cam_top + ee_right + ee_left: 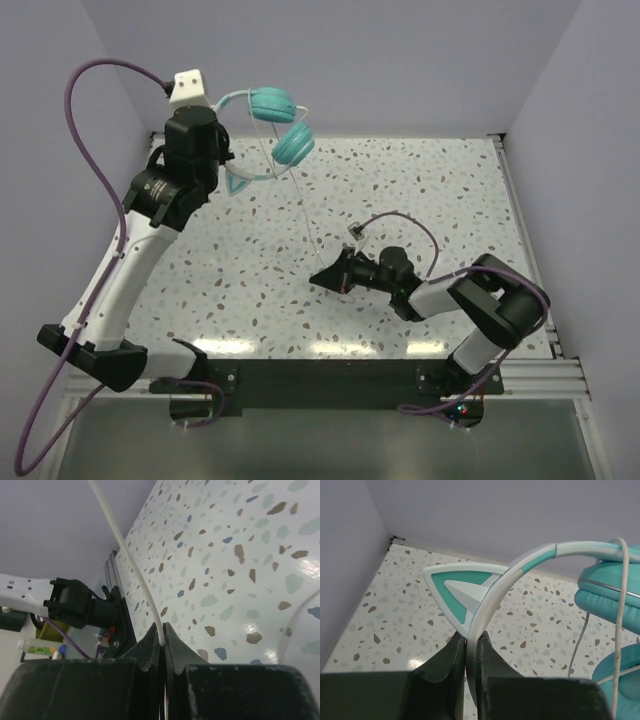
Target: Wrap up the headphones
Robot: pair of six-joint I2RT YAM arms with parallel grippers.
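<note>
From above, the headphones hang in the air over the far left of the speckled terrazzo-patterned table. Their two round turquoise earcups have smooth padded rims and sit one just above the other. The left gripper is raised at the far left and clamped on the pale headband, which curves up to the cups. A thin whitish cord runs down from the cups to the right gripper, which is low over the middle of the table. Two glossy purple cables loop off the arms. In the left wrist view, the two dark, matte, wedge-shaped jaws are pressed narrowly together on the smooth white and teal band, right beside its triangular teal and grey end piece. Both cushioned cups show at the right edge, with the cord crossing in front of them. In the right wrist view, the two black jaws are closed almost edge to edge, pinching the single round cord, which rises taut up and to the left over the shiny flecked tabletop.
</note>
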